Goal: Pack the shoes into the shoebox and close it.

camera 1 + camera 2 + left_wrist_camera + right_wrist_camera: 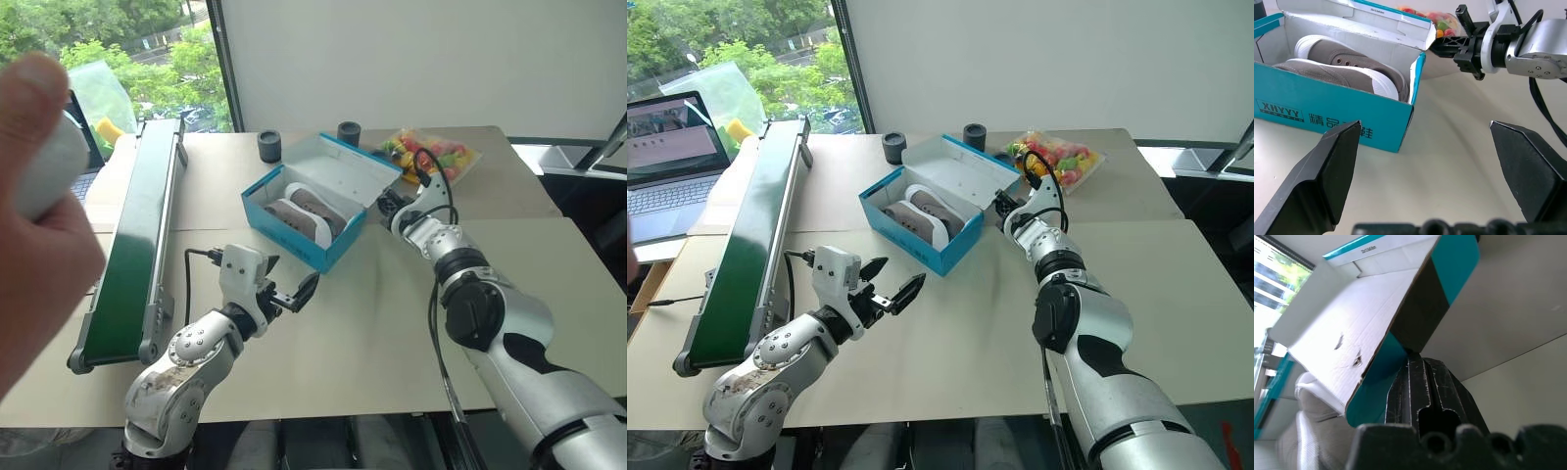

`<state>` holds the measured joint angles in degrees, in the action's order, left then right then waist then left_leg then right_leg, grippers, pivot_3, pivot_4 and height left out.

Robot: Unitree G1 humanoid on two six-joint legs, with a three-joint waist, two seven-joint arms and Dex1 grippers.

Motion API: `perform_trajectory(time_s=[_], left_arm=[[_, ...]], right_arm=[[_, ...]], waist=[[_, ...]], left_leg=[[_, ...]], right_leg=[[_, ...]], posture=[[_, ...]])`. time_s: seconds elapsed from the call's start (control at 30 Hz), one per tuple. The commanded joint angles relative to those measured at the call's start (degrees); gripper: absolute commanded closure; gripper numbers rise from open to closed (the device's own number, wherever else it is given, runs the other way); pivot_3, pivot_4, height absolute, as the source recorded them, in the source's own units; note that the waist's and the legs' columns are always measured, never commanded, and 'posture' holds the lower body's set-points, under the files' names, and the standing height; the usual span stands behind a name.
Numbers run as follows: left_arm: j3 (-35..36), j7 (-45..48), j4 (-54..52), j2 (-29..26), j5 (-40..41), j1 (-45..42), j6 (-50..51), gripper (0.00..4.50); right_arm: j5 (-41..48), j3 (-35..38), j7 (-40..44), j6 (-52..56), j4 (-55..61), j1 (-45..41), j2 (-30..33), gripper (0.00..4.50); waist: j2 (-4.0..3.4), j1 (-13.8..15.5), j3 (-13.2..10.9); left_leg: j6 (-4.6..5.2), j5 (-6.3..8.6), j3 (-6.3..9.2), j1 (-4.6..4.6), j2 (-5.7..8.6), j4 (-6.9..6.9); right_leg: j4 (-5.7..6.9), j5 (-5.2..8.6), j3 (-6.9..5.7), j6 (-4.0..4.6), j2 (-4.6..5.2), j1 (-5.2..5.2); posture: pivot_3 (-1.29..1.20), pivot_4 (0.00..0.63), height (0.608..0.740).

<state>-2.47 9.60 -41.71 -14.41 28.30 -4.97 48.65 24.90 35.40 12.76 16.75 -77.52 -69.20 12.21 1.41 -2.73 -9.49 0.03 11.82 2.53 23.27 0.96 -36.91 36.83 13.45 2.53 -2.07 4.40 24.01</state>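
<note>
Right gripper (1002, 208) first: its jaws are clenched tight with nothing between them, tips pressed up under the edge of the lid (338, 164), which stands open and leaning back. Over on the other side, the left gripper (890, 286) hangs above the desk (960, 323) with its jaws spread wide, released, holding nothing, just in front of the shoebox (294, 240).

Now the risk, as I read it. That push comes from a narrow closed tip on thin cardboard, so it could slide off the edge and let the flap drop back. And nothing is bracing the box, so a hard shove may skid it across the desk towards the conveyor (132, 245) instead of folding the lid over.

Inside the shoebox, both shoes (304, 213) lie side by side, white rims up, sitting low enough that the flap should clear them. Packing looks done; only the closing remains. Behind the box stand two dark cylinders (269, 145) and a bag of coloured bits (436, 154), well apart from the action.
</note>
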Motion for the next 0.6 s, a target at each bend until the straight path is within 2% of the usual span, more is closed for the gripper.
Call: perform_trajectory(time_s=[0.03, 0.33, 0.6], left_arm=[[0.04, 0.45, -0.75, -0.33, -0.15, -1.22, -1.03, 0.0], [0.32, 0.95, -0.32, -0.71, 0.02, -1.63, -1.17, 0.0], [0.73, 1.11, -0.24, -1.15, -0.04, -1.87, -1.08, 0.0]], right_arm=[[-1.27, -1.0, 0.46, -0.4, 0.61, -0.13, 0.15, 4.44], [-1.94, -0.85, 4.37, 0.02, 0.22, 0.97, -0.54, 4.44], [-2.62, -2.64, 18.54, -0.35, 1.13, -1.0, -2.25, 4.44]], waist=[[0.0, 0.14, 0.0], [0.0, 0.06, 0.0], [0.0, -0.06, 0.0]], left_leg=[[0.0, 0.0, 0.01, 0.0, 0.01, 0.0], [0.0, 0.0, 0.01, 0.0, 0.02, 0.0], [0.0, 0.0, 0.0, 0.0, 0.0, 0.0]], right_leg=[[0.0, 0.0, -0.01, 0.0, 0.01, 0.0], [0.0, 0.0, 0.0, 0.0, 0.01, 0.0], [0.0, 0.0, 0.0, 0.0, -0.01, 0.01]], posture=[[0.0, 0.15, 0.74], [0.0, 0.15, 0.74], [0.0, 0.15, 0.74]])
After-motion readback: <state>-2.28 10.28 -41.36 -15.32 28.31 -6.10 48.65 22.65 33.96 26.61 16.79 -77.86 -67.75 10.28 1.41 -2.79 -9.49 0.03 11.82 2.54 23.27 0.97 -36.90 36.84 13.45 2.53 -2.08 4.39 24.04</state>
